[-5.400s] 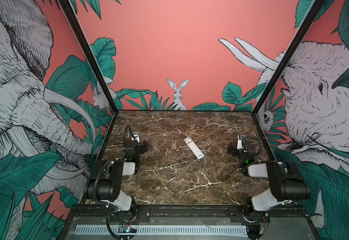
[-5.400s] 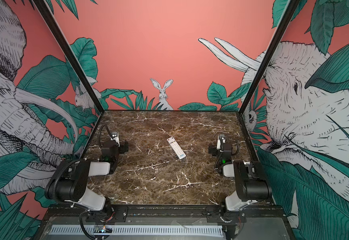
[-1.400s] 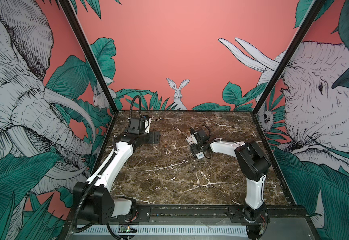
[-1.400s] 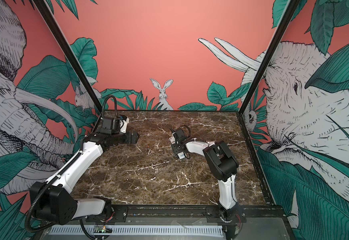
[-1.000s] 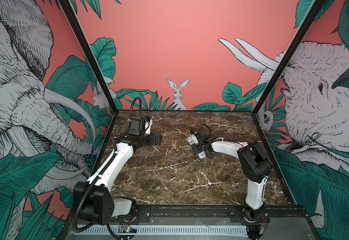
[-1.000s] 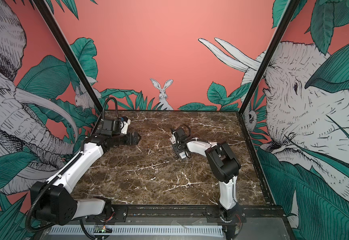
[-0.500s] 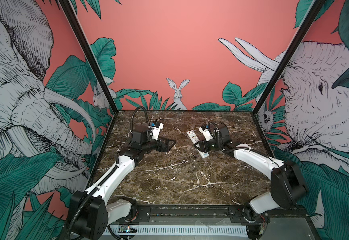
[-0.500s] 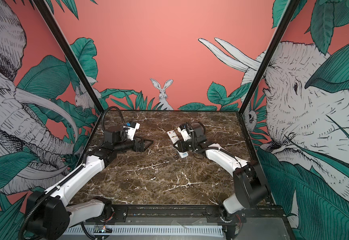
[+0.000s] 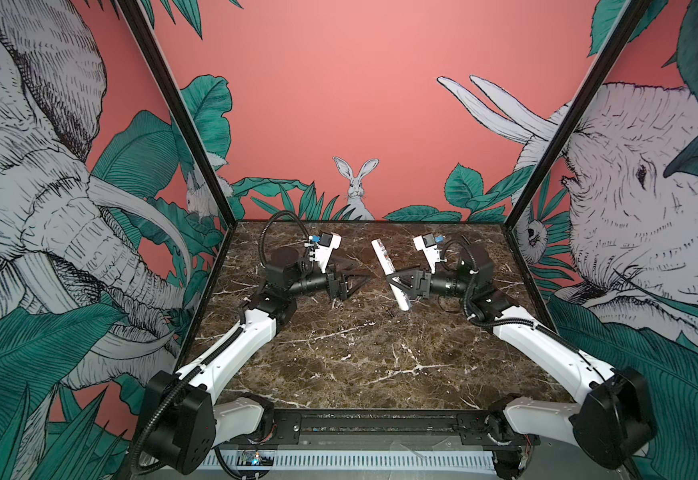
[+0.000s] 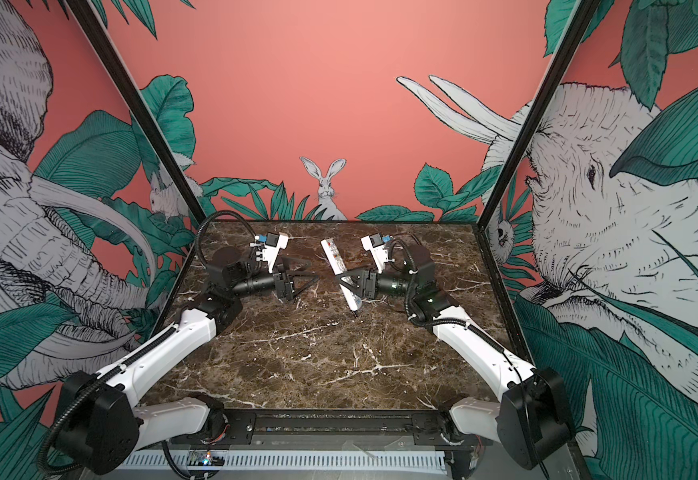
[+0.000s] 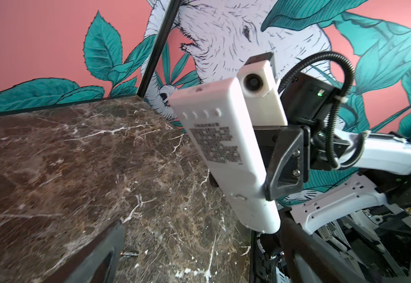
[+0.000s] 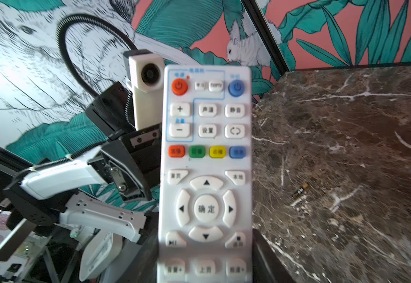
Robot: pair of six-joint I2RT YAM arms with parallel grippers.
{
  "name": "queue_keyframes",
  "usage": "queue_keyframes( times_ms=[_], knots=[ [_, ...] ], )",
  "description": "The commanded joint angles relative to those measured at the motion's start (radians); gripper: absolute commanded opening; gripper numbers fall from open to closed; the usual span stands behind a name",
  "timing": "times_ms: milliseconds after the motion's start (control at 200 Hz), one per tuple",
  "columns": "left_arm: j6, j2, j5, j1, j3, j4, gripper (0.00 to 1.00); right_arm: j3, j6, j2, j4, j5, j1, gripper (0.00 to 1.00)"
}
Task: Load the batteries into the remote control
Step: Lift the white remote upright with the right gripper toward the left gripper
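Coral-pink mural walls (image 9: pixel 339 83), drawn with jungle animals and teal leaves, close in a dark brown marble table (image 9: pixel 339 365) veined with white. Above its far half, both arms reach towards the middle.

The right tool (image 9: pixel 396 283) is clamped on the slim white rectangular remote control (image 9: pixel 384 255), its black fingers pressing the two long edges somewhat below the handset's middle. The remote is tilted and seems to be held clear of the table, with the end bearing the red and blue round buttons pointing towards the back wall. Its button face is turned to the right arm's wrist camera. Its plain back, with a block of printed text, is turned to the left arm.

The left tool (image 9: pixel 362 272) stands just beside the remote, apart from it, with its fingers spread wide and nothing between them.

One slim dark cylindrical battery (image 12: pixel 299 191) with an orange-gold end lies flat on the marble, near the lower end of the remote and touching neither tool. I cannot make out a second one.
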Motion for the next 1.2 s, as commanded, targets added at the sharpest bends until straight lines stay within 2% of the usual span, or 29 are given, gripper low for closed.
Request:
queue_keyframes(
  times_ms=[0, 110, 215, 450, 660, 725, 890, 985, 1195],
  knots=[
    [-0.075, 0.012, 0.063, -0.029, 0.061, 0.138, 0.99, -0.021, 0.243, 0.023, 0.357, -0.067, -0.005, 0.45],
    [-0.109, 0.038, 0.067, -0.049, 0.086, 0.173, 1.0, -0.031, 0.351, 0.062, 0.5, -0.084, -0.005, 0.44],
    [-0.137, 0.065, 0.055, -0.06, 0.1, 0.202, 0.99, -0.039, 0.394, 0.078, 0.568, -0.09, -0.001, 0.44],
    [-0.204, 0.126, 0.038, -0.074, 0.136, 0.274, 0.99, -0.051, 0.392, 0.077, 0.588, -0.111, 0.031, 0.43],
    [-0.227, 0.159, 0.059, -0.089, 0.181, 0.298, 0.93, -0.072, 0.377, 0.071, 0.584, -0.113, 0.042, 0.43],
    [-0.225, 0.161, 0.06, -0.092, 0.188, 0.296, 0.88, -0.078, 0.379, 0.074, 0.595, -0.112, 0.043, 0.43],
    [-0.23, 0.171, 0.067, -0.094, 0.19, 0.295, 0.68, -0.085, 0.403, 0.088, 0.639, -0.112, 0.044, 0.43],
    [-0.23, 0.17, 0.067, -0.094, 0.189, 0.295, 0.59, -0.087, 0.42, 0.1, 0.665, -0.116, 0.045, 0.44],
    [-0.19, 0.159, 0.045, -0.094, 0.192, 0.232, 0.41, -0.094, 0.427, 0.114, 0.681, -0.123, 0.045, 0.5]
  ],
)
